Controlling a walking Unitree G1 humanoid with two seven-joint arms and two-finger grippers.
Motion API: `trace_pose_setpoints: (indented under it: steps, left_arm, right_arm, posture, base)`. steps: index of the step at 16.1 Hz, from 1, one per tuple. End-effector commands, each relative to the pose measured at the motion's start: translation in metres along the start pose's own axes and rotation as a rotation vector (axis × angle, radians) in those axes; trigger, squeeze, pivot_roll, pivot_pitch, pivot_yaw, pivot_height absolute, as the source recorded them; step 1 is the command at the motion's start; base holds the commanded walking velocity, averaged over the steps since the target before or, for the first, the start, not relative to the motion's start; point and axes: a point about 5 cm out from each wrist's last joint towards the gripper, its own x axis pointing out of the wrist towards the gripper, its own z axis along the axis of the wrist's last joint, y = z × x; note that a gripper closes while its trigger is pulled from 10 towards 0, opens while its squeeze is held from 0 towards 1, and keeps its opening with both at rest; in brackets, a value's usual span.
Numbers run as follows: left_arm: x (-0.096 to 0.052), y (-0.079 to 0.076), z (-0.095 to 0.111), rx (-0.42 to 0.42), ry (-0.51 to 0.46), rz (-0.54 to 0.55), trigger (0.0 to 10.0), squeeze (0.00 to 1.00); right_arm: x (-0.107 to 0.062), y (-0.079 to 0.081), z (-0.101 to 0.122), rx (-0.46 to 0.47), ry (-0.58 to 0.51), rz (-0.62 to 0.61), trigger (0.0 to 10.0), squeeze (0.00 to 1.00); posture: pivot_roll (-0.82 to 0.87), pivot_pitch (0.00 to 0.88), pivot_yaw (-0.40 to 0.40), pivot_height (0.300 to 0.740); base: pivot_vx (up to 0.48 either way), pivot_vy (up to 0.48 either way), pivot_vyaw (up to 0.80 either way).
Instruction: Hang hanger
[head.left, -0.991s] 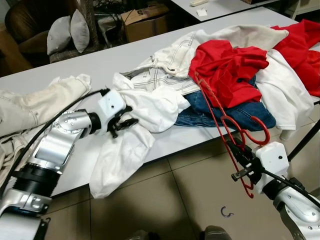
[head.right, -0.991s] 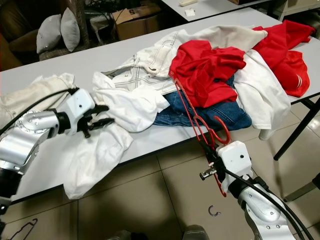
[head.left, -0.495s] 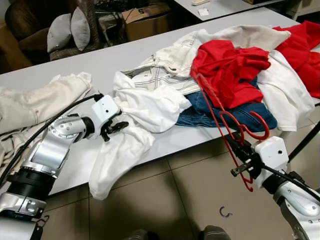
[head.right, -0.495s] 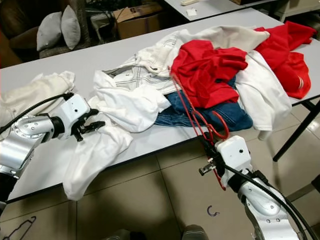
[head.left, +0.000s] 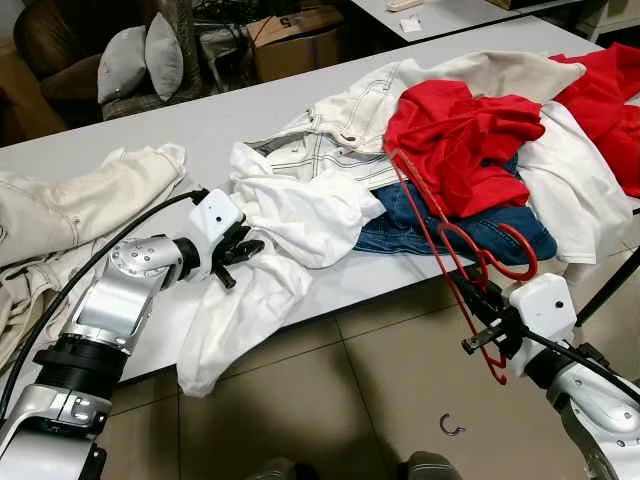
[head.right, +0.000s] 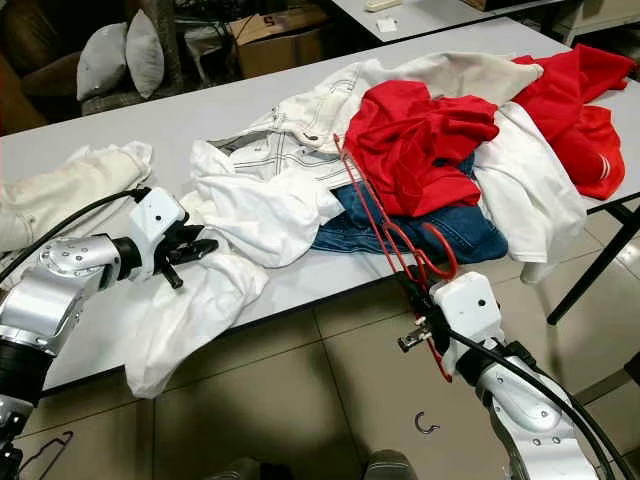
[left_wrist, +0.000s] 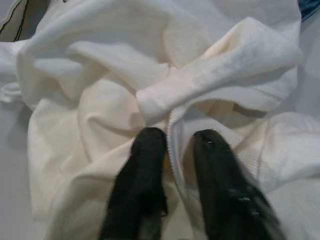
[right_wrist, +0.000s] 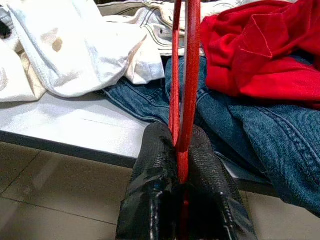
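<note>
Your red hanger (head.left: 437, 215) ran diagonally through the centre right of the left eye frame, its upper end in the air above the heap of clothes and its lower end out past the worktop (head.left: 150, 125) edge over the tiled floor (head.left: 330, 390). The right gripper (right_wrist: 184, 150), at the lower right, had its jaws clamped on the hanger's thin red bar, apparently so you could steer it toward a garment. The hanger was held up in front of blue jeans (head.left: 470, 225) and a crumpled red garment (head.left: 460, 130), with a cream jacket (head.left: 340, 125) behind them.

At the centre left, the left gripper (left_wrist: 172, 145) sat on a white shirt (head.left: 290, 215) that trailed over the worktop edge. Its jaws stood slightly apart, astride a ribbed seam, probably to pinch the cloth for the hanger. A beige garment (head.left: 80, 200) lay at the far left.
</note>
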Motion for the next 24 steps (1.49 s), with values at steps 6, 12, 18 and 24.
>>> trace_pose_setpoints:
  steps: [6,12,18,24]
  left_arm:
    - [-0.007,0.012,0.002,0.018,0.013,0.042,0.0,0.00]
    - [-0.009,0.009,0.003,-0.006,0.003,-0.003,0.0,0.00]
    - [-0.022,0.062,0.058,-0.047,-0.268,0.349,0.0,0.00]
    - [-0.033,0.077,0.112,0.153,-0.377,0.382,0.0,0.00]
  right_arm:
    - [0.001,0.001,0.002,0.001,-0.006,0.009,10.0,0.00]
    - [0.002,0.002,0.002,-0.001,-0.011,0.018,10.0,0.00]
    - [-0.003,0.002,0.013,0.007,-0.056,0.081,10.0,0.00]
    - [-0.034,0.019,0.049,0.183,-0.183,0.412,10.0,0.00]
  posture:
    - [-0.20,0.000,0.143,0.740]
    - [-0.20,0.000,0.142,0.740]
    - [-0.21,0.000,0.150,0.740]
    - [-0.23,0.000,0.172,0.740]
  base:
    - [0.000,0.000,0.00]
    - [0.000,0.000,0.00]
    - [0.000,0.000,0.00]
    - [0.000,0.000,0.00]
